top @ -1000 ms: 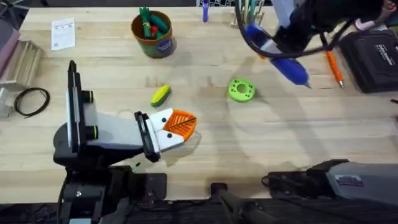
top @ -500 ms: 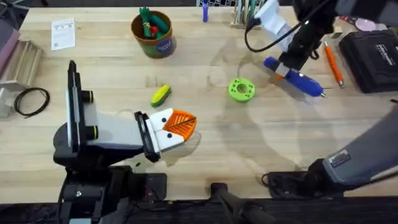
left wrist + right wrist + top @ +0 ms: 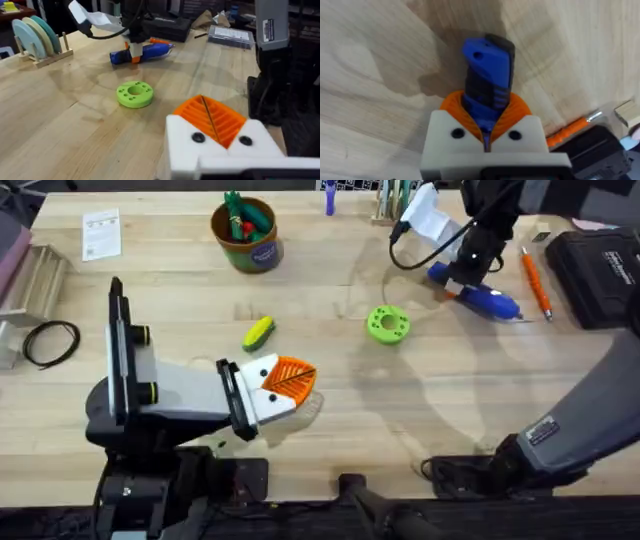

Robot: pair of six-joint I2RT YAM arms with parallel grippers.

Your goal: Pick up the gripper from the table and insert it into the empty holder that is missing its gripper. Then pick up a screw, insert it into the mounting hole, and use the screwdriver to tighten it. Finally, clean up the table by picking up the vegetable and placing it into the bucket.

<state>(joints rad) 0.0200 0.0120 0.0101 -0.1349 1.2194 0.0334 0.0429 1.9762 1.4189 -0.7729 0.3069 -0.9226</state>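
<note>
- Your right gripper (image 3: pixel 463 275) has its fingers clenched on the screwdriver (image 3: pixel 480 293), which lies on the worktop (image 3: pixel 330 420) at two o'clock.
- Your left gripper (image 3: pixel 290 380), fingers pressed together and empty, sits near centre.
- Step in hand, apparently: parking the screwdriver. Next, release it, then fetch the vegetable (image 3: pixel 258 332) at ten o'clock for the bucket (image 3: pixel 247 235) at eleven.

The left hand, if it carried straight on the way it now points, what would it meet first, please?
Probably nothing low on the table: the hand points level and would pass over the green disc; in the left wrist view it lies ahead of the left hand, slightly to one side. Beyond it lies the screwdriver, held by the right hand. Depth is uncertain.
</note>
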